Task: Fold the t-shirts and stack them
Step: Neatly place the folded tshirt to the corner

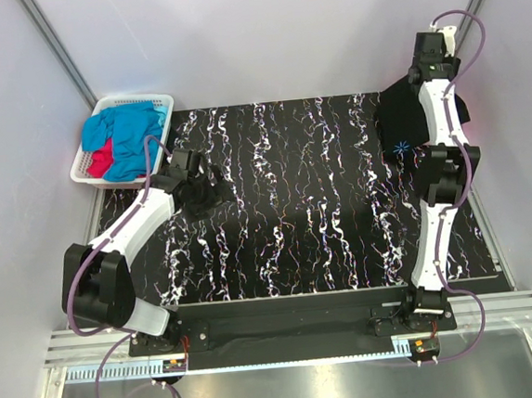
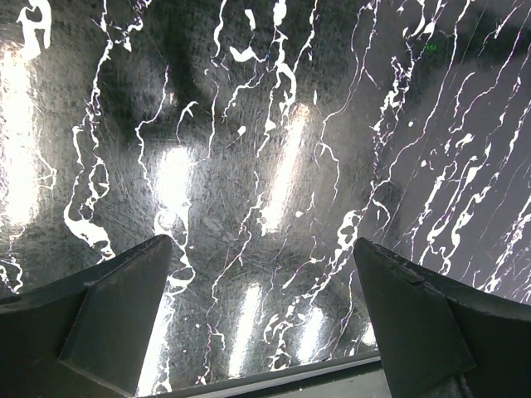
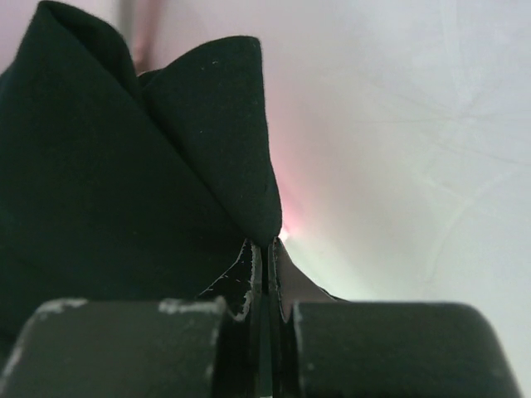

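Observation:
My right gripper (image 1: 423,73) is raised at the far right corner and is shut on a fold of the large black t-shirt (image 1: 404,122), which hangs bunched beside the arm over the table's far right edge. In the right wrist view the jaws (image 3: 267,245) pinch the black cloth (image 3: 124,166) against a pale wall. A bright blue t-shirt (image 1: 130,132) and a red one (image 1: 102,162) lie crumpled in the white basket (image 1: 160,102). My left gripper (image 1: 202,188) is open and empty, low over the table's left side (image 2: 261,249). No pink shirt shows.
The black marbled table (image 1: 295,206) spans the cell; its glossy surface fills the left wrist view (image 2: 274,124). The basket stands off the table's far left corner. Pale walls close in on the left, back and right.

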